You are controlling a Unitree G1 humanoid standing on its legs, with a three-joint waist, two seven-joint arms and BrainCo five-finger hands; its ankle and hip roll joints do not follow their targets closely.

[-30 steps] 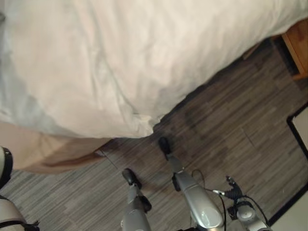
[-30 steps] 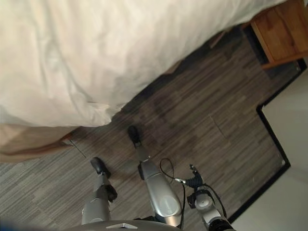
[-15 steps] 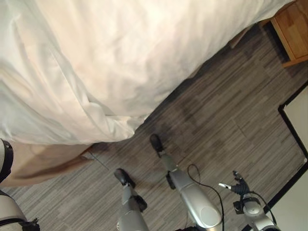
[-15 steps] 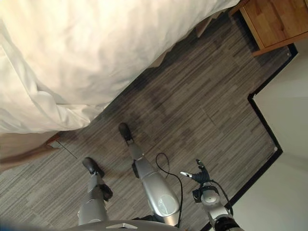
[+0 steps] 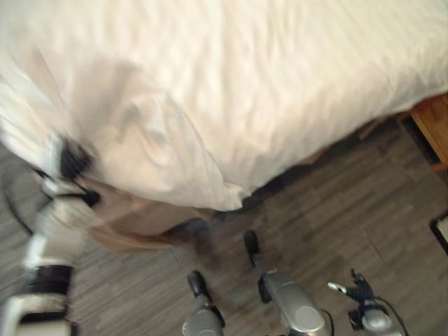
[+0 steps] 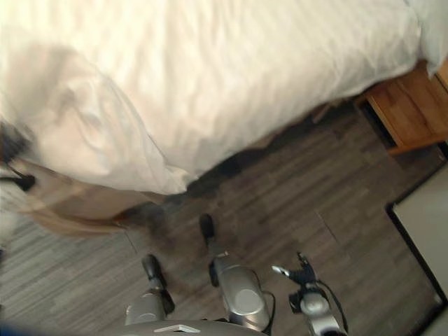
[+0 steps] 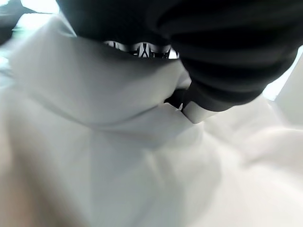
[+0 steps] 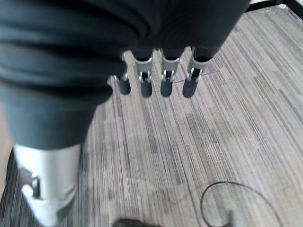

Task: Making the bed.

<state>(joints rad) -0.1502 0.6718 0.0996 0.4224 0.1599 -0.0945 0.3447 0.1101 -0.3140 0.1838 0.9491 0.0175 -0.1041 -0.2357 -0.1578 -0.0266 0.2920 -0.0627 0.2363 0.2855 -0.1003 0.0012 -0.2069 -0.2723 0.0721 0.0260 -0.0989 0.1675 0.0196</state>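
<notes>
A white duvet (image 5: 280, 84) covers the bed and hangs over its near side, ending in a drooping corner (image 5: 224, 196). My left hand (image 5: 70, 159) is raised at the left against the duvet's hanging edge. In the left wrist view the white cloth (image 7: 118, 123) is bunched up into the hand, with the thumb (image 7: 196, 111) pressed on a fold. My right hand (image 8: 163, 80) hangs low at the right over the floor, its fingers straight and holding nothing.
A beige bed base (image 5: 133, 220) shows under the duvet's corner. A wooden nightstand (image 6: 413, 112) stands at the bed's right end. Grey plank floor (image 6: 294, 210) runs along the bed, and a dark-edged pale panel (image 6: 420, 231) lies at the right.
The view has swung, so the whole scene has shifted. My left arm has moved sideways, its hand now at the duvet's edge, and the cloth there bulges upward.
</notes>
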